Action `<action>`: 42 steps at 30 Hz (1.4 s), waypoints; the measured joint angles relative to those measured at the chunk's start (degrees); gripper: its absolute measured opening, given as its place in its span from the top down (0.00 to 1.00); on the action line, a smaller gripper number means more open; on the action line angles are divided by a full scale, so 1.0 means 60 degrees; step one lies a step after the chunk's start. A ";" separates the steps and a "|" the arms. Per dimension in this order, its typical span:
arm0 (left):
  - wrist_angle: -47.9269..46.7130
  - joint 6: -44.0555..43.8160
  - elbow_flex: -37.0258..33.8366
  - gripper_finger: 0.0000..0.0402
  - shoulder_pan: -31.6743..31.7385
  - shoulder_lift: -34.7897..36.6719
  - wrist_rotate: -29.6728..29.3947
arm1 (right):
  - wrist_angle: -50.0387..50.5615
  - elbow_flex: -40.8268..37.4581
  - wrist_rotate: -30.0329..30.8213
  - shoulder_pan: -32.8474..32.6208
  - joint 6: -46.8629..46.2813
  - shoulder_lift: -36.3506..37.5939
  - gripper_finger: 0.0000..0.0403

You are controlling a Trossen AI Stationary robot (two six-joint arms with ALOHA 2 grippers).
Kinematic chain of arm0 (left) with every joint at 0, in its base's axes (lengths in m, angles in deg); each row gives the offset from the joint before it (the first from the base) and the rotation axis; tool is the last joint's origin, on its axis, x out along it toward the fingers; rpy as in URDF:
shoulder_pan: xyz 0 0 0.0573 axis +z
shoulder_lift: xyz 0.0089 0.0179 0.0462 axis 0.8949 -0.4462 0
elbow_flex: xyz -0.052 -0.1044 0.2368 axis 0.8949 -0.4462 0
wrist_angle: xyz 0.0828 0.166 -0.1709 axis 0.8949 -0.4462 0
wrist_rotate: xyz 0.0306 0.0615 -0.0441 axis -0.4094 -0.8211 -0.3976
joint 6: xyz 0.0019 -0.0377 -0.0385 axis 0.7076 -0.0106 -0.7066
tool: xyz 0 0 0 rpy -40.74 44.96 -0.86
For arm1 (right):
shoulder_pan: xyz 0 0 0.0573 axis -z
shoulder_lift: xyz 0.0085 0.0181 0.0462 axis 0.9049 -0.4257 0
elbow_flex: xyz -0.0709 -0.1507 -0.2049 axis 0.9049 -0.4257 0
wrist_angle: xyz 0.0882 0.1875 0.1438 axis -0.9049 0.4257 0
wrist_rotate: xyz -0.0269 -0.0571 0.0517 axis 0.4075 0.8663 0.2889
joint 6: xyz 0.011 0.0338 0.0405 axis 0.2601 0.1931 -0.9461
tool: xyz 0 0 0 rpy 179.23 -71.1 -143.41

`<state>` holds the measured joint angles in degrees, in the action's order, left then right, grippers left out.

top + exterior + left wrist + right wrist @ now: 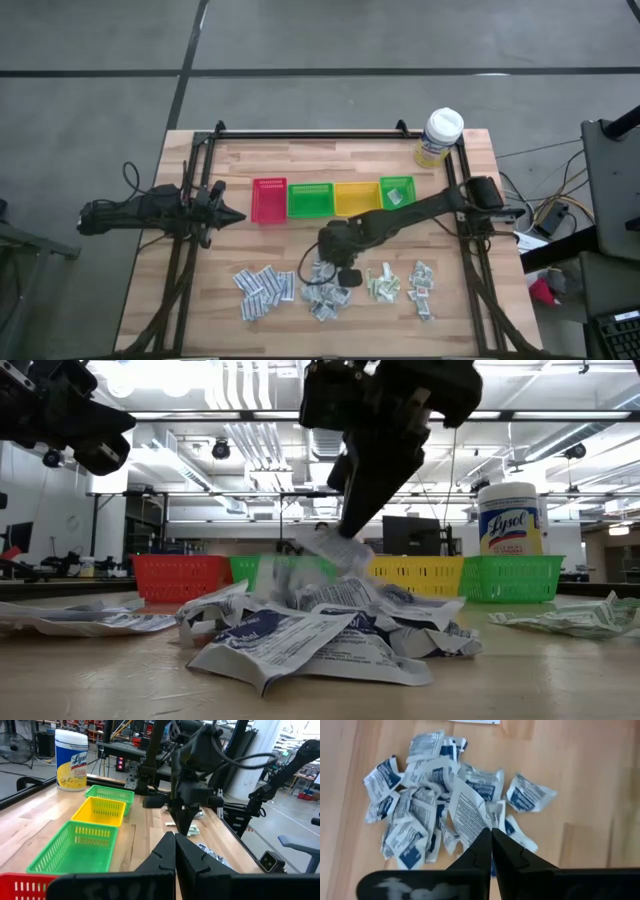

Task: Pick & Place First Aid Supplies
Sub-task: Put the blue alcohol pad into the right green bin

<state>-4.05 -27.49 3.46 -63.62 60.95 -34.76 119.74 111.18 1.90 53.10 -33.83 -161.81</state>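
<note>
The first aid supplies lie in several small heaps along the table's near side: a white-blue heap (pixel 262 288), a middle white-blue heap (pixel 325 300), a pale green one (pixel 383 285) and one at the right (pixel 423 280). My right gripper (pixel 491 834) hangs over the middle heap (pixel 420 820), shut on one white-blue sachet (pixel 469 815). In the low view that sachet (pixel 335 548) sits under the gripper (pixel 345 532). My left gripper (pixel 235 216) waits shut at the table's left, beside the red bin (pixel 269 200). My right gripper pinches the white-blue sachet by one end (pixel 486 827) between its two fingertips. The fingers come slanting down from above and from the table's right. The sachet hangs tilted below the fingertips, just over the top of the middle heap (pixel 330 610).
Behind the heaps stand a red bin, a green bin (pixel 310 198), a yellow bin (pixel 356 197) and a second green bin (pixel 397 192) in a row. A white-lidded yellow wipes tub (pixel 440 137) stands at the far right corner. Bare wood lies between bins and heaps.
</note>
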 joint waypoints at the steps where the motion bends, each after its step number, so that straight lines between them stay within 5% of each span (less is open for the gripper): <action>1: -0.0004 -0.0004 0.0000 1.00 0.0000 0.0000 0.0000 | 0.0075 0.0000 0.0127 -0.0003 0.0029 0.0065 0.98; 12: 0.0000 -0.0004 0.0000 1.00 -0.0002 0.0000 0.0002 | 0.1000 -0.0004 0.1084 -0.0009 0.1033 0.0820 0.98; 17: 0.0001 -0.0004 0.0000 1.00 -0.0001 0.0000 0.0000 | 0.2101 -0.0004 0.2468 -0.0010 0.0840 0.1150 0.98; 30: 0.0006 -0.0003 0.0000 1.00 -0.0001 0.0000 0.0000 | 0.6345 -0.0007 0.6335 0.0019 -0.3288 0.1594 0.98; 42: 0.0003 -0.0003 0.0000 1.00 -0.0002 0.0000 0.0000 | 0.9355 -0.0031 0.6663 0.0613 -0.7139 0.1612 0.98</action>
<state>-4.03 -27.51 3.46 -63.63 60.95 -34.76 175.87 110.99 41.87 56.77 -76.67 -152.13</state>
